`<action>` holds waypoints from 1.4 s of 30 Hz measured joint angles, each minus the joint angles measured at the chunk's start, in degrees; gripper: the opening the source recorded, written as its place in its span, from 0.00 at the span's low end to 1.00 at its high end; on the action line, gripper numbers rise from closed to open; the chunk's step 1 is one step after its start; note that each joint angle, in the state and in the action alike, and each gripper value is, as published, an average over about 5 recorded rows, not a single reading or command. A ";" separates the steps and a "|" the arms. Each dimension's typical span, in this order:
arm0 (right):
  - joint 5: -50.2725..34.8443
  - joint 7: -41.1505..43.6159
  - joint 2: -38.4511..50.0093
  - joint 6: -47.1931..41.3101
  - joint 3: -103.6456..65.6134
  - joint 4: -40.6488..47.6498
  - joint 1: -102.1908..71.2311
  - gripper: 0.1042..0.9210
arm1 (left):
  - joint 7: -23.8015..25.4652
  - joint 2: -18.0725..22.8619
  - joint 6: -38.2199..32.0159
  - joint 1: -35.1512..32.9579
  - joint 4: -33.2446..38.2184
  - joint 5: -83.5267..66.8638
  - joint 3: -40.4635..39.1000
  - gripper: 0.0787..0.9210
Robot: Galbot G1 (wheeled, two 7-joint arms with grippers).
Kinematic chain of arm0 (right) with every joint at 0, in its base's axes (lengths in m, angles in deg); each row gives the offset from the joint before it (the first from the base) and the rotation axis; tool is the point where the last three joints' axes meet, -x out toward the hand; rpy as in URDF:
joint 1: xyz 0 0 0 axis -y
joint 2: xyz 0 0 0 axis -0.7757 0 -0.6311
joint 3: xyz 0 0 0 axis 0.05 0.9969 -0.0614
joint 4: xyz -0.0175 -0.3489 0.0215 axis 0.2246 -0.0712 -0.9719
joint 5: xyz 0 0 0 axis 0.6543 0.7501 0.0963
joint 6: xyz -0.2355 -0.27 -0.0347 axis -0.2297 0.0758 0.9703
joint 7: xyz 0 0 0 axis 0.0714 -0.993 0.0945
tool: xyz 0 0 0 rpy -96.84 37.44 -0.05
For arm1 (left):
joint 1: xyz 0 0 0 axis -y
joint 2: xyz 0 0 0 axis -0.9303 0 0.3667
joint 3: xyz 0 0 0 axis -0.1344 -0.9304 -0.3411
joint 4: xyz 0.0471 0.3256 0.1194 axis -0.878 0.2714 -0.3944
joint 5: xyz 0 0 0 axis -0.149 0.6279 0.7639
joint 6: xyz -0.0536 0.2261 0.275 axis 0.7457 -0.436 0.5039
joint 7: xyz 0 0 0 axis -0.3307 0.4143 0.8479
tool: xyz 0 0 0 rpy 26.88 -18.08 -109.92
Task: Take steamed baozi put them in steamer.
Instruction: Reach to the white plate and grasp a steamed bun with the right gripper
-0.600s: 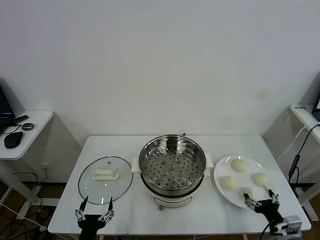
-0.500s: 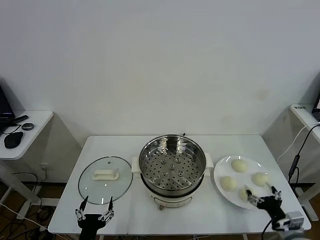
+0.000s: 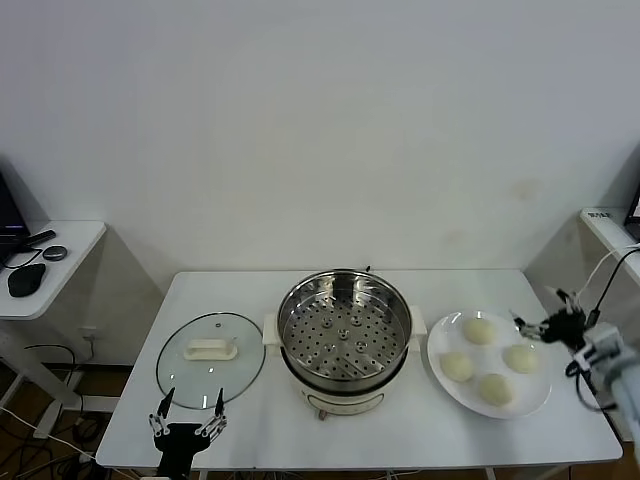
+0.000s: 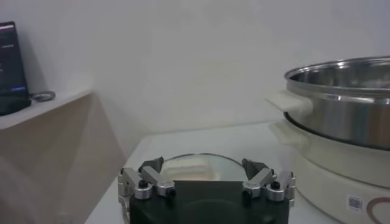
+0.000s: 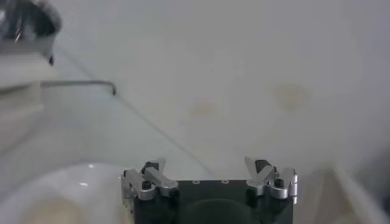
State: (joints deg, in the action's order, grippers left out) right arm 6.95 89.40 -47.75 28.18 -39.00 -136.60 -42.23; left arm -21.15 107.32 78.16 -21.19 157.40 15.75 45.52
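Head view: four steamed baozi [image 3: 481,331] sit on a white plate [image 3: 442,341] beside the steamer [image 3: 345,335]; right gripper [image 3: 553,321] hovers released by the plate's far edge, left gripper [image 3: 188,418] released near the glass lid [image 3: 210,358].

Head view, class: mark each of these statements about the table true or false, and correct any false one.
1. Four steamed baozi lie on the white plate. True.
2. One bun already sits on the perforated tray of the steamer. False: the tray holds no bun.
3. The glass lid covers the steamer. False: it lies flat on the table, on the steamer's left.
4. The right gripper is open and holds nothing, at the plate's far right edge. True.
5. The left gripper grips the lid's handle. False: it is open at the table's near edge, apart from the lid.
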 measured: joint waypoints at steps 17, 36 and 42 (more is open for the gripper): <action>15.87 24.45 7.65 6.67 48.39 21.21 41.40 0.88 | -0.34 0.37 -0.11 0.04 -0.40 -0.79 1.22 0.88; 22.18 26.82 -0.63 15.10 57.66 38.94 48.93 0.88 | -0.44 0.60 -0.15 0.39 -2.19 -0.78 1.21 0.88; 23.48 25.95 -3.10 16.82 56.82 42.90 49.21 0.88 | -0.55 0.80 -0.21 0.26 -2.63 -0.83 1.22 0.88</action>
State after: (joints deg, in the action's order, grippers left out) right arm 30.43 115.35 -50.85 45.00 17.82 -93.70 6.98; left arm -21.70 108.12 77.95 -20.93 154.78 14.92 46.74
